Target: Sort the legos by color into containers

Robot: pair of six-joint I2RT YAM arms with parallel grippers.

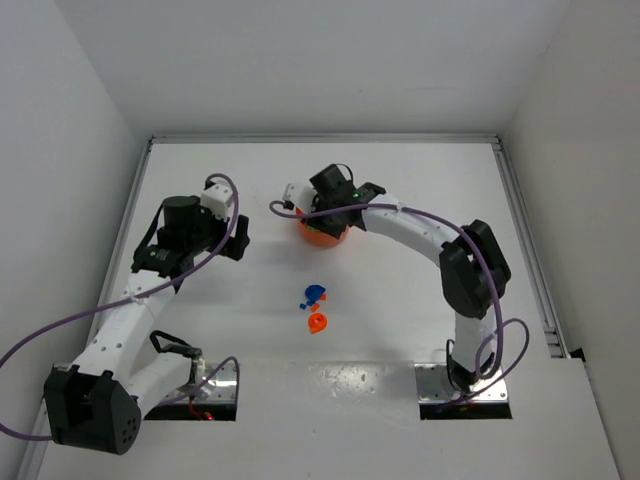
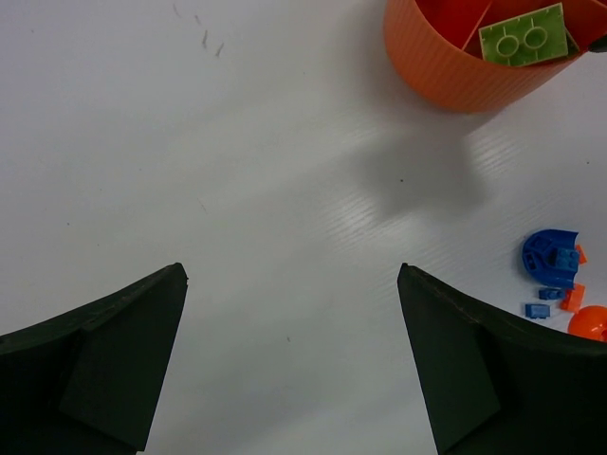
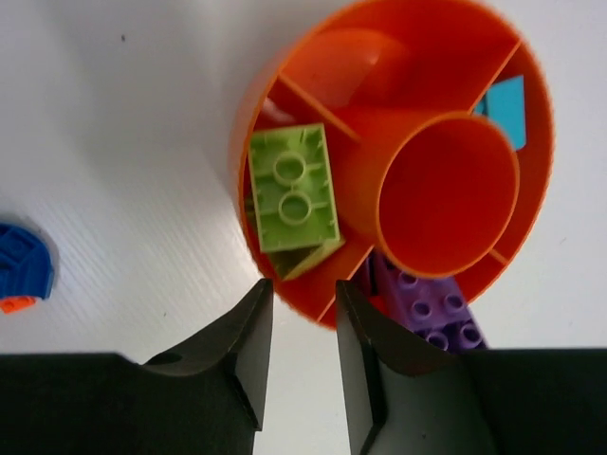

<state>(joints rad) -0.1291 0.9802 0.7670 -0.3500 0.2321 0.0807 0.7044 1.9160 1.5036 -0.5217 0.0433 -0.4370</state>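
Right gripper (image 3: 303, 289) over the rim of the orange tray (image 3: 242, 142), jaws slightly parted, empty. Tray sections hold a green brick (image 3: 292, 187), purple bricks (image 3: 432, 308) and a teal piece (image 3: 505, 109); blue pieces (image 1: 314, 294) and an orange piece (image 1: 317, 323) lie loose on the table (image 1: 380, 300). Left gripper (image 2: 292, 270) spread wide, empty.

Orange tray (image 2: 446, 71): moulded plastic, finely ribbed outside, smooth and glossy inside. Yellow-green brick (image 3: 292, 188), hard plastic, soft sheen, 2 moulded rings on top. Purple brick (image 3: 432, 305), shiny studs. Blue piece (image 2: 548, 254), glossy plastic too. And the table (image 2: 237, 171): white, smooth with faint fine ridging, a few scuffs. Right gripper (image 3: 303, 289) fingers (image 3: 237, 355), matt black, slightly grainy.
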